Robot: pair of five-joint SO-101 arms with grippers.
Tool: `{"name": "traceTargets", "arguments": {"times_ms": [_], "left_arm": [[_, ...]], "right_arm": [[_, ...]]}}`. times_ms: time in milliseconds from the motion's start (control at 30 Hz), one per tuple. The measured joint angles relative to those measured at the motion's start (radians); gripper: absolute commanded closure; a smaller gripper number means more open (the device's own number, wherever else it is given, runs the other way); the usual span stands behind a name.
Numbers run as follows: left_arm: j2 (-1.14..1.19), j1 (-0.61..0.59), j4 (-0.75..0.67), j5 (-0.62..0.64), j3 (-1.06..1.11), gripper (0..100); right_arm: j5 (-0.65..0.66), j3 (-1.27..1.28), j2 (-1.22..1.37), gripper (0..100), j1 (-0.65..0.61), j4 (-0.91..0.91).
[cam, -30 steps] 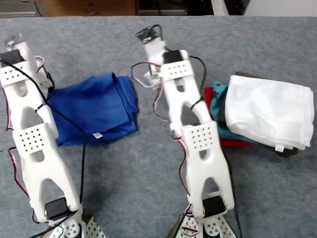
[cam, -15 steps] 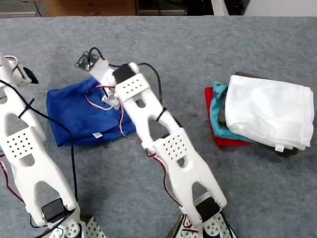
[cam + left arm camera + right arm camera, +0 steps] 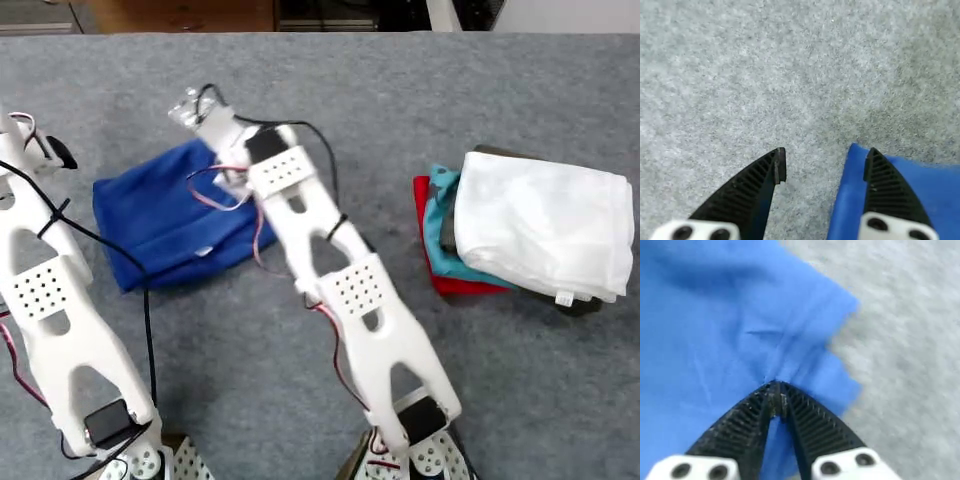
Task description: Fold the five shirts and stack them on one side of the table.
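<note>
Blue shirt (image 3: 160, 225): lies roughly folded on the left half of the tabletop (image 3: 400, 110), closer to the middle than to the left edge. A small white tag shows near the side facing the near edge.

Right tool (image 3: 776, 396): fingers fully closed, pinching a small pucker of the blue shirt (image 3: 715, 325) between the tips. Creases fan out from the pinch point. The grip sits close to a ragged border of the cloth, with bare grey tabletop just past it. In the high view the right arm lies diagonally across the tabletop, and the right tool (image 3: 222, 150) is over the part of the shirt toward the far edge.

Left tool (image 3: 825, 161): spread wide, holding nothing. One finger is over a corner of the blue shirt (image 3: 920, 185), the other over bare tabletop. Cannot tell whether it touches the cloth.

Stack by the right edge of the tabletop: white shirt (image 3: 545, 225) on top, teal shirt (image 3: 438, 232) beneath it, red shirt (image 3: 452, 286) at the bottom. A dark layer (image 3: 578, 305) peeks out under the white one.
</note>
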Motion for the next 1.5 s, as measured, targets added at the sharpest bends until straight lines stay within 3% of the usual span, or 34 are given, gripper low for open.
{"name": "traceTargets", "arguments": {"times_ms": [433,667,800,1000,1367,1500], "left_arm": [[0.002,0.089,0.000,0.006,0.014,74],[0.002,0.172,0.000,0.087,-0.009,74],[0.034,0.206,-0.064,0.163,-0.023,74],[0.083,0.207,-0.163,0.242,-0.023,74],[0.160,0.207,-0.173,0.253,-0.023,74],[0.181,0.207,-0.173,0.253,-0.023,81]], "right_arm": [[0.002,-0.279,0.011,99.4,0.038,0.218],[0.002,-0.425,0.009,99.4,0.054,0.371],[0.002,-0.422,0.011,99.5,0.055,0.500],[-0.063,-0.345,0.009,99.5,0.040,0.516],[-0.080,-0.077,0.000,99.5,0.049,0.506],[-0.068,-0.115,0.002,99.5,0.077,0.511]]}}
